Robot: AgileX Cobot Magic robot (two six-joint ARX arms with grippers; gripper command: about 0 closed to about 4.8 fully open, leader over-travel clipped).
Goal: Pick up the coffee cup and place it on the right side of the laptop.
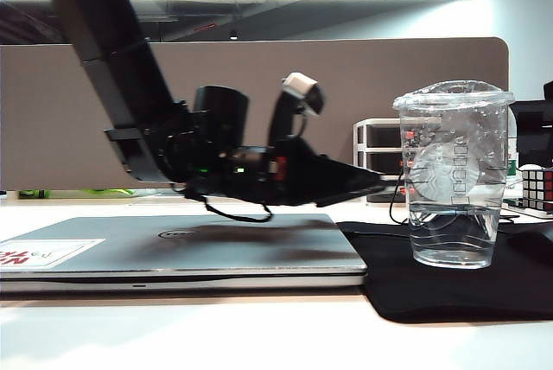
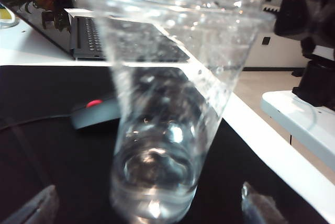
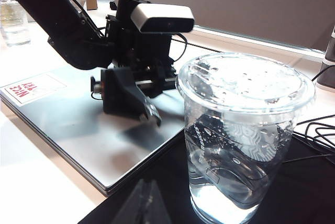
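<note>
Clear plastic is what we are dealing with: the coffee cup (image 1: pixel 454 175) stands upright on the black mat (image 1: pixel 518 288), just to the right of the closed laptop (image 1: pixel 181 249) in the exterior view, its long axis vertical and its lid on. We see the left gripper (image 1: pixel 380 181) held level above the laptop's right end, fingers pointing straight at the cup's side wall, with a narrow gap left between fingertips and wall. In the left wrist view the cup (image 2: pixel 162 103) fills the centre and the two fingertips (image 2: pixel 31 208) show at either lower corner, spread wide with nothing between them.

We judge that the cup already sits at its goal side and the left arm has let go, though a fresh approach cannot be excluded.

Only a dark part shows at the lower edge of the right wrist view, near the cup; we cannot tell the right gripper's jaw state from it. The left arm is plainly the nearer one.
</note>
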